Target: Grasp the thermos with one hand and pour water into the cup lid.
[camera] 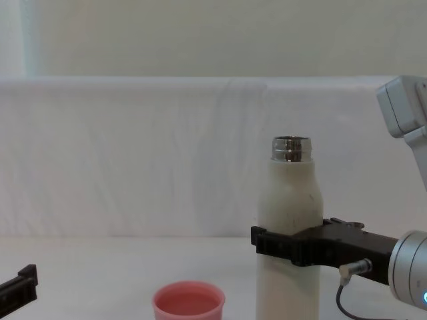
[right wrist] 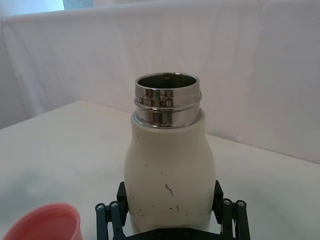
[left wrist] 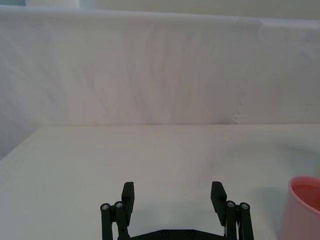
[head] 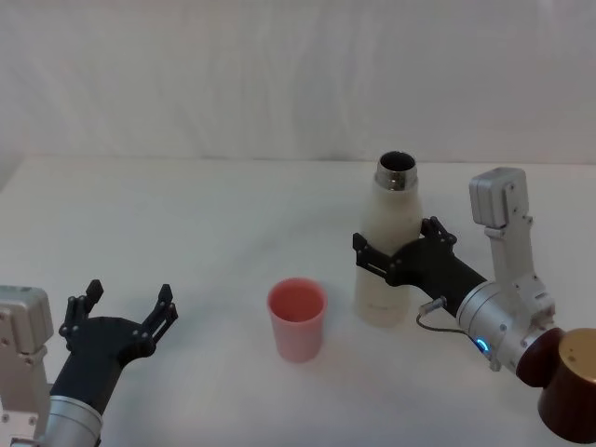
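Observation:
The cream-white thermos (head: 386,270) stands upright on the white table, its steel neck open at the top. My right gripper (head: 396,237) comes in from the right and is open around the thermos body about halfway up, one finger on each side (right wrist: 170,192). From the chest view, one black finger (camera: 267,241) lies across the thermos (camera: 288,200). The pink cup lid (head: 297,319) stands upright just left of the thermos, apart from it. It also appears at the edge of both wrist views (left wrist: 305,207) (right wrist: 42,225). My left gripper (head: 130,293) rests open at the near left, holding nothing.
A dark red-brown cylinder (head: 573,382) at the near right corner is part of my right arm. White cloth (camera: 133,153) hangs behind the table's far edge. Bare table (head: 205,214) stretches between the left gripper and the cup lid.

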Motion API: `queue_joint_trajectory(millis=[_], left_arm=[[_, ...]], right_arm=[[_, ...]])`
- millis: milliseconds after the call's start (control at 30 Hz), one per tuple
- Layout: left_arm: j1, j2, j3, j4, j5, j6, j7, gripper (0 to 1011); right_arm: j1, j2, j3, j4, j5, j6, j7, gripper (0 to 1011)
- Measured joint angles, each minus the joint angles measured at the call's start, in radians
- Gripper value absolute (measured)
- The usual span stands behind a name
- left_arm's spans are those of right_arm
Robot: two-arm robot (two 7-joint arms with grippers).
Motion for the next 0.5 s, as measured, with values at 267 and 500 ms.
queue_joint_trajectory(millis=[267,500], left_arm=[[0.0,0.0,0.0,0.0,0.0,0.0,0.0,1001],[0.0,0.0,0.0,0.0,0.0,0.0,0.0,1001]], right_arm=[[0.001,0.0,-0.001,0.0,-0.001,-0.001,0.0,1001],[0.001,0.0,-0.001,0.001,-0.001,-0.001,0.001,1001]])
